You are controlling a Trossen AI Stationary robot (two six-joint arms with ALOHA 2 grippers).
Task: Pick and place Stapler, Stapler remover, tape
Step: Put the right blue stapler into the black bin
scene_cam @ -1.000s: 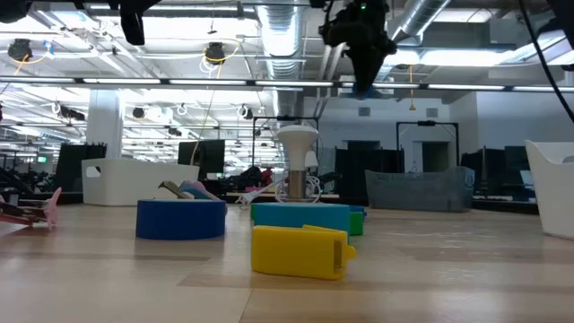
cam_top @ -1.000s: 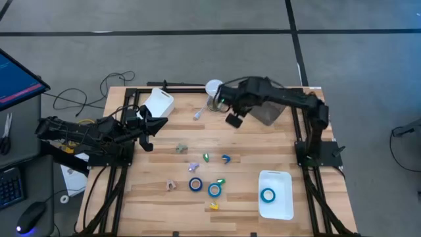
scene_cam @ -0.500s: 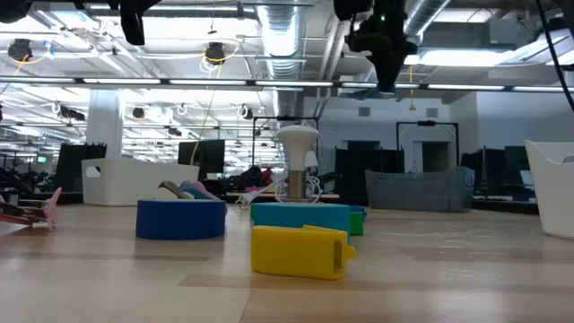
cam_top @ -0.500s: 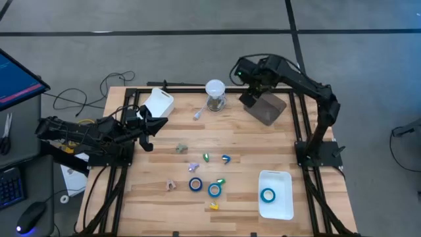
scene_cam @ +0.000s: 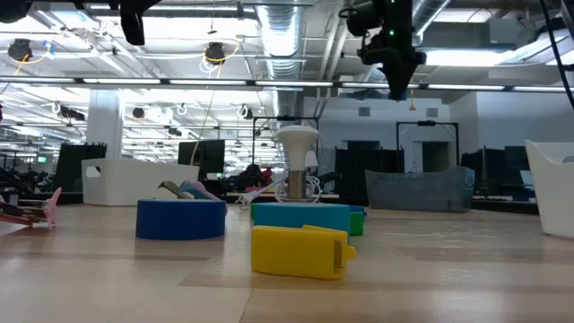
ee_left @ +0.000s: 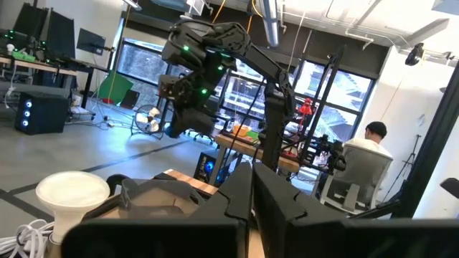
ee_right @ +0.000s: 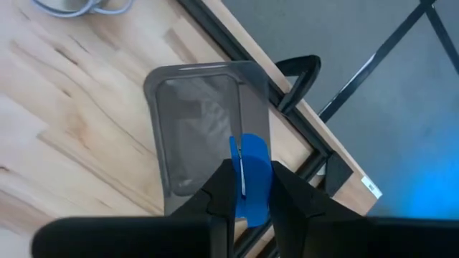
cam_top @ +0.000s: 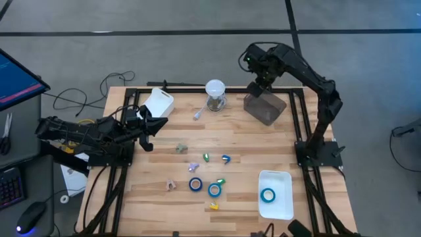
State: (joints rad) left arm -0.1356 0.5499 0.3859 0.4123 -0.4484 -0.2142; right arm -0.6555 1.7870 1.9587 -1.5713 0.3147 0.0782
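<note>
Swinging back over the grey bin (cam_top: 266, 108), the right gripper (ee_right: 246, 188) pinched a small blue stapler remover (ee_right: 249, 175) between its fingers. Three tape rolls counted: two (cam_top: 196, 184) (cam_top: 214, 190) on the bench (cam_top: 158, 178), one (cam_top: 268, 195) in the white tray (cam_top: 285, 203). Left gripper (cam_top: 146, 124) waited, fingers together. No writing was readable.

Grey bin (cam_top: 266, 108) at the table's far right, white lamp (cam_top: 214, 88) mid-back, yellow block (scene_cam: 298, 251) in front.
</note>
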